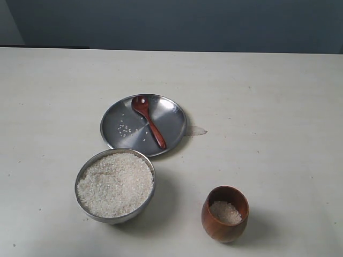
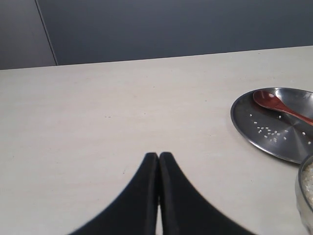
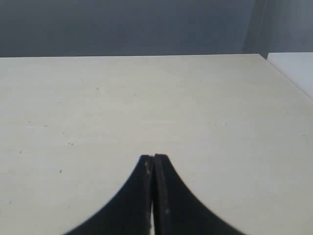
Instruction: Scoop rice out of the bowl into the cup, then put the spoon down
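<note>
Now the left jaws and right jaws are sitting pressed together, empty, over the desk (image 3: 146, 98). The spoon (image 1: 148, 122) is lying across the plate (image 1: 172, 119). Rice (image 1: 115, 184) is filling the bowl (image 1: 78, 186) just beside the plate; the cup (image 1: 222, 229), holding some rice, is standing nearby.

no readable text, labels, brands or numbers anywhere

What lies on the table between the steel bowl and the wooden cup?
Nothing. In the exterior view, the stretch of table between the bowl and the cup is bare.
</note>
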`<state>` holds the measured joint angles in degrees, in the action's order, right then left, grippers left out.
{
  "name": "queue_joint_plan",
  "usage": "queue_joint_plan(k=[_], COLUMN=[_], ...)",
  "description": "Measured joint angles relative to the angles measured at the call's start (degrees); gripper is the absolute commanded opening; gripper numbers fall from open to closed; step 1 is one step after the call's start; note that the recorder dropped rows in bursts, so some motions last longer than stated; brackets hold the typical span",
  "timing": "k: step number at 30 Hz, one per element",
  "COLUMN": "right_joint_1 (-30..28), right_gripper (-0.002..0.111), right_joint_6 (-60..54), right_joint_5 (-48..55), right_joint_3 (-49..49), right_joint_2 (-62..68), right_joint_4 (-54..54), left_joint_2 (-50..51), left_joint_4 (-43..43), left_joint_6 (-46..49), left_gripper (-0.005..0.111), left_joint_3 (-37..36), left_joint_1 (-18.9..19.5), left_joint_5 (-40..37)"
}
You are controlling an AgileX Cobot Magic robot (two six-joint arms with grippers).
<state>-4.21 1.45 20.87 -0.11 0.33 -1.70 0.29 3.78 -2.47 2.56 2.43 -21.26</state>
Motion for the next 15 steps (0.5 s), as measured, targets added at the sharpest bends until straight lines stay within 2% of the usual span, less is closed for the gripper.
queue_joint_plan(k=[15], right_joint_1=[0.0], right_gripper=[-0.001], right_joint_6=[0.0], right_joint_5=[0.0], right_joint_3=[0.0], right_joint_2=[0.0], right_joint_4=[0.4], left_joint_2=[0.0], left_joint_4=[0.0], left_joint_6=[0.0], left_gripper=[0.0], left_joint_3=[0.0], left_joint_1=[0.0], left_joint_5=[0.0])
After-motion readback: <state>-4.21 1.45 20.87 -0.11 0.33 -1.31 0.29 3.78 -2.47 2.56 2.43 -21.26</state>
